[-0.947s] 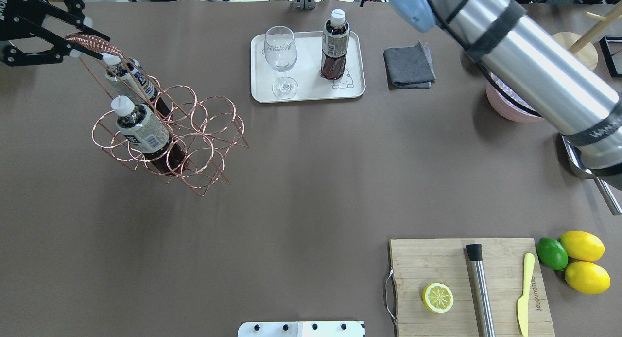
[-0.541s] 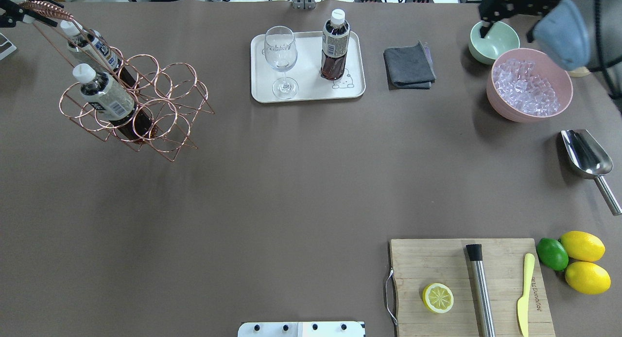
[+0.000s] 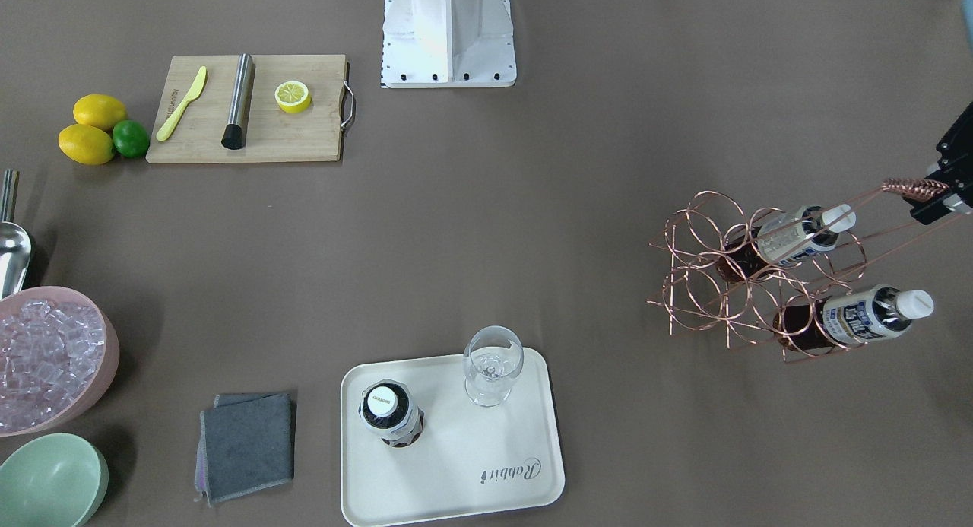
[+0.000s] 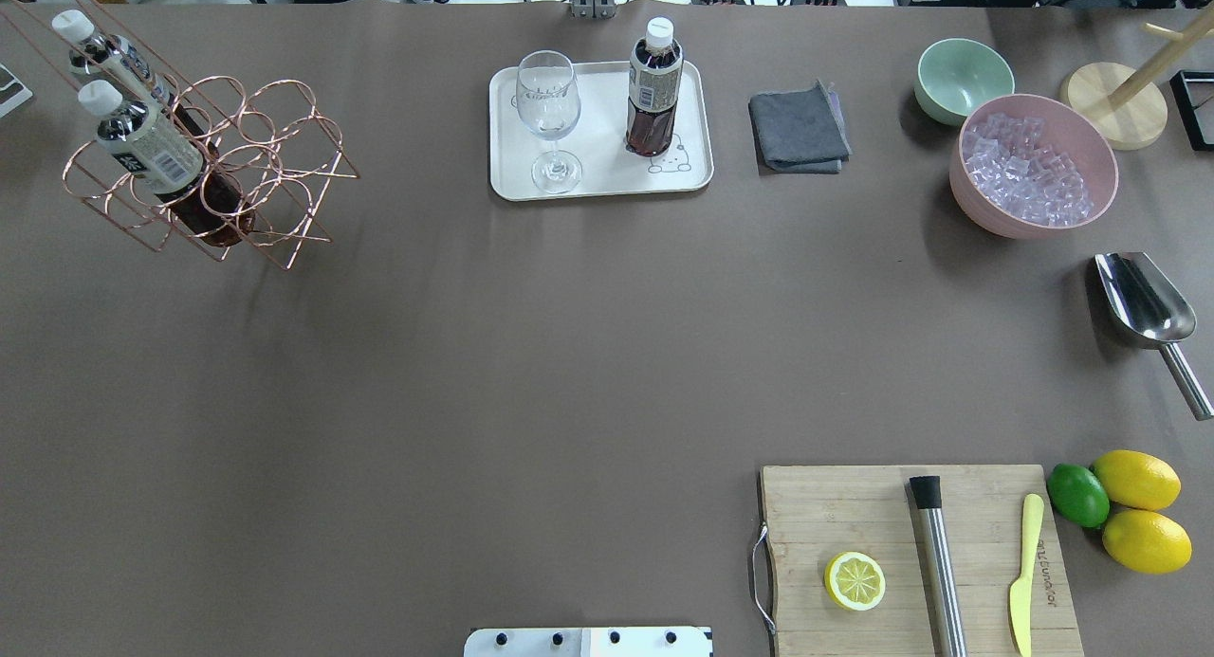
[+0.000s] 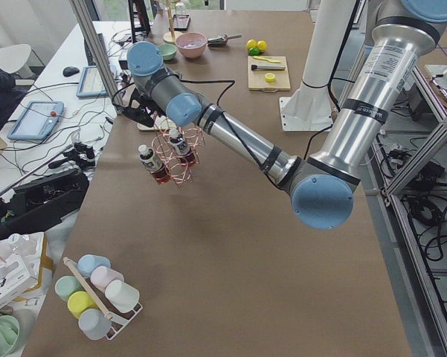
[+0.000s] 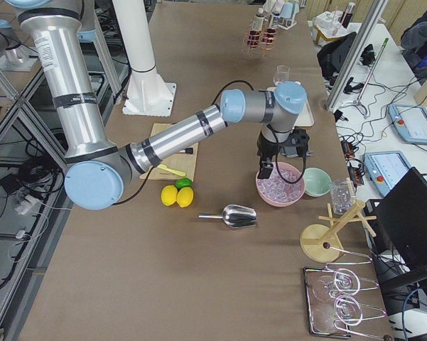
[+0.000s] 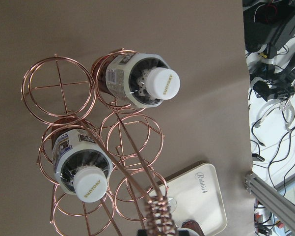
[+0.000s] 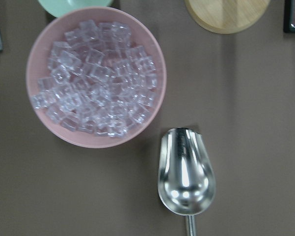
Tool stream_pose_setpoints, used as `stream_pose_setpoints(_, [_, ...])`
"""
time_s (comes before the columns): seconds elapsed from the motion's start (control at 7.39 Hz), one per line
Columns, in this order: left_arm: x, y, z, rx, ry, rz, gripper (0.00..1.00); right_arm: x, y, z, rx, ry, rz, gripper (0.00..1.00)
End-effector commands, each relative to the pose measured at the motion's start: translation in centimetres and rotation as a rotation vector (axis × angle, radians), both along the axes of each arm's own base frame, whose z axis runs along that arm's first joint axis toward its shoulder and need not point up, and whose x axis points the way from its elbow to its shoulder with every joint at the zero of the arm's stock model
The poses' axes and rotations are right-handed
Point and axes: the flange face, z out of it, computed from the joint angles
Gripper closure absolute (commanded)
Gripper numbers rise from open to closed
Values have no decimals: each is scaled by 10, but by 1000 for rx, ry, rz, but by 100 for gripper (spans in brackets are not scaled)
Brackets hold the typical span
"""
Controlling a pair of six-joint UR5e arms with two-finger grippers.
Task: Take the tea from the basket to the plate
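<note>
While looking out from the robot's base, find the cutting board (image 4: 835,505) nearest. Further out on the robot's left, see the left gripper (image 3: 936,191) clamped on the coiled handle of the basket (image 4: 237,164), holding it tilted above the table with two tea bottles (image 4: 142,145) inside. See the fingers of the right gripper (image 6: 266,169) wide open over the ice bowl (image 4: 977,202). At the far edge, note the tea (image 4: 652,93) upright on the plate (image 4: 597,178), beside a glass (image 4: 547,117)

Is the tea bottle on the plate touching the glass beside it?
Apart. The front-facing view shows a strip of bare plate between the tea and the glass; the overhead view shows the same gap.
</note>
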Motion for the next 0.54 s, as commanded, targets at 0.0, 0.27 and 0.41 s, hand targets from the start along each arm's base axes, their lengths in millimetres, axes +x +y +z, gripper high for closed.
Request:
stream_pose_setpoints(0.0, [-34, -37, 37, -55, -18, -45, 100, 71, 12, 113, -62, -20, -47, 1])
stream_pose_setpoints(0.27, [-49, -57, 63, -101, -13, -58, 100, 75, 17, 121, -30, 23, -56, 1])
stream_pose_setpoints(0.41, [-64, -67, 81, -109, -12, -81, 100, 77, 25, 132, -25, 23, -51, 1])
